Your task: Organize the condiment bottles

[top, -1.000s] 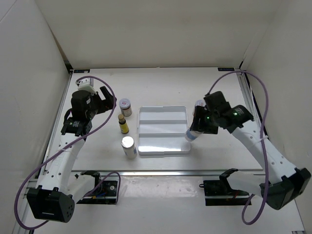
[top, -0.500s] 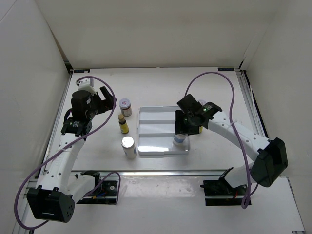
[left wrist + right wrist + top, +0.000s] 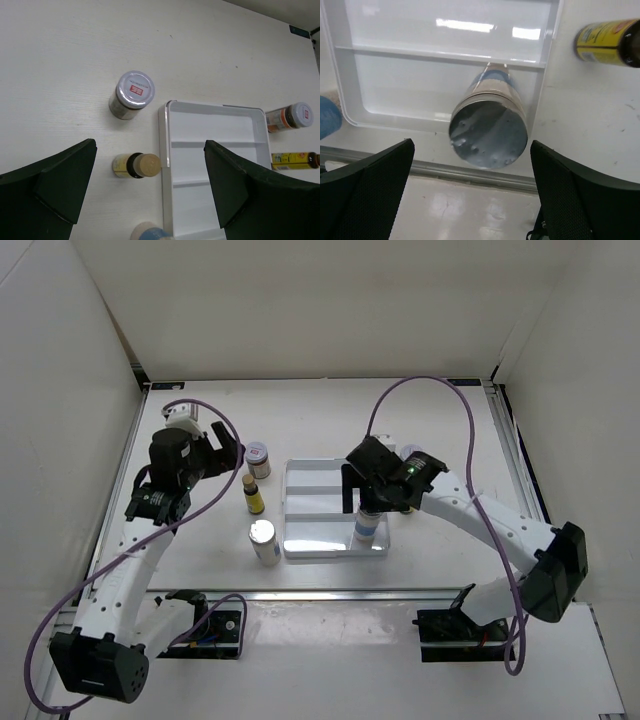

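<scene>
Hovering above the table at far left, the left tool is spread wide and holds nothing. Three bottles stand upright under it, left of the tray. The left jar is at the far side. The left yellow bottle is in the middle, just beside the tray rim. The left white bottle is nearest.

The tray has three compartments, and the far two look empty. The tray bottle, white with a silver cap, stands upright at the right end of the near compartment, close to the wall. The right tool is over it with fingers spread well apart on either side, and no contact is visible. Right of the tray, the right jar and right yellow bottle both stand upright on the table.

Handling, as a judgement:
- **All six:** they look small, rigid and probably light. Fill level can't be told.
- **Grip:** the round sides look smooth and likely slippery, so pinch square across the body below the cap.
- **Yellow bottles:** slim and tall, so a side knock likely tips them. Take them mid-height.
- **Jars:** squat, steadier and wider, so they need a wider spread.
- **Right pair:** they could tip if nudged, so close across the barrel, not along it.
</scene>
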### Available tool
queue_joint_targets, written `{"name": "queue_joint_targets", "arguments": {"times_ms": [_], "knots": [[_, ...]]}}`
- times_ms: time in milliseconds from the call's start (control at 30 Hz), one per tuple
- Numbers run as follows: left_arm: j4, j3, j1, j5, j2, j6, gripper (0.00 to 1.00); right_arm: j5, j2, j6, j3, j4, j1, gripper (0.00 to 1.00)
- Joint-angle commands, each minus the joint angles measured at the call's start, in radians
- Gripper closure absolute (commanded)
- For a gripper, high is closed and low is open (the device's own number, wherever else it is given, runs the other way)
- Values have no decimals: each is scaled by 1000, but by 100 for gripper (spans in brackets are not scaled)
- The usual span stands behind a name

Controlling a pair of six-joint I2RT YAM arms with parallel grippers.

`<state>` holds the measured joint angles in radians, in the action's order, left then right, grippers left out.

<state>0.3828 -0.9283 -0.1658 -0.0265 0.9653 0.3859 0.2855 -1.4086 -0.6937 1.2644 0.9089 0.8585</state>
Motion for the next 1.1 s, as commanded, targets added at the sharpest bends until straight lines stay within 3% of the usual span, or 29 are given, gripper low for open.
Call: {"name": "queue_joint_targets", "arguments": {"times_ms": [0,133,267,500,667,933,1067], "knots": [[71,-90,-28,-19,-37,34,0,200,56,-30,107,77,85,0],[191,-135,-28,-75,-16,116,0,349,65,-39,128,87,180,0],[267,-103,-50,-96,-16,136,0,392,43,-40,128,96,238,0],[395,-105,-228,35,16,127,0,481,65,-98,90,136,281,0],[439,-145,-371,172,85,117,0,566,200,-67,-14,64,317,0],[458,-136,-463,204,190,194,0,601,246,-35,-59,53,317,0],[550,-165,-497,250,190,266,0,592,237,-24,-59,53,317,0]]}}
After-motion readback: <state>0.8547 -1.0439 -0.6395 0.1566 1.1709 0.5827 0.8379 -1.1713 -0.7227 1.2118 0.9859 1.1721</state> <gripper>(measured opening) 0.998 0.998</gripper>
